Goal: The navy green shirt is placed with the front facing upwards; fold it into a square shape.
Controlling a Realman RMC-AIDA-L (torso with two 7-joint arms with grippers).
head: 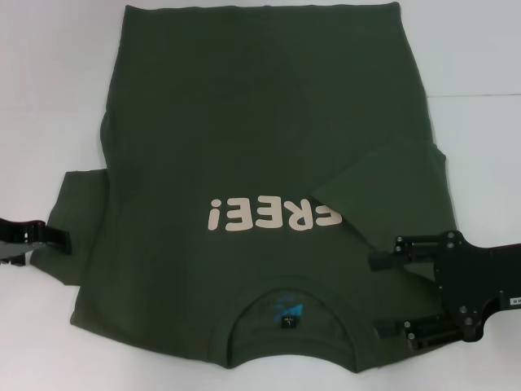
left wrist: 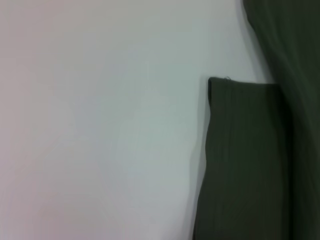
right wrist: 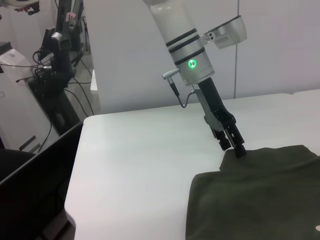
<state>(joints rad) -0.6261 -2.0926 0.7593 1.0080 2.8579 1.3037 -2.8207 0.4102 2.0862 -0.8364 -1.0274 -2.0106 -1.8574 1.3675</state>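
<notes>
White table point(head: 480, 98) under the shirt point(head: 244, 122), "FREE!" showing. I see my left gripper point(right wrist: 239, 150) pinching its sleeve; right gripper point(head: 389, 295) spread wide.

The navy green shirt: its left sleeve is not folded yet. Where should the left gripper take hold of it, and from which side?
On the navy green shirt, probably grip the outer hem of the flat left sleeve, coming from the robot's left. That edge lies free on the table, and the left gripper is already there. The right gripper is over the folded right side.
</notes>
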